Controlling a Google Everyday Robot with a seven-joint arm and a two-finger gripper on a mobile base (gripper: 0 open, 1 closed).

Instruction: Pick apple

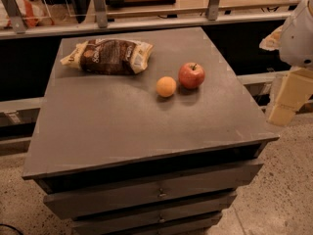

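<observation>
beside the table (122,126), gripper (282,105) hangs; apple (191,75) well apart, on top

dim warm light from far throws soft near-side shadows off apple (191,75) and orange (166,86); gripper (287,98) glows pale at right.

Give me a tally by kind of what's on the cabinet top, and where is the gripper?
Apple: 1
Orange fruit: 1
Snack bag: 1
Total: 3
Gripper: beyond the cabinet's right edge, apart from the apple.
</observation>
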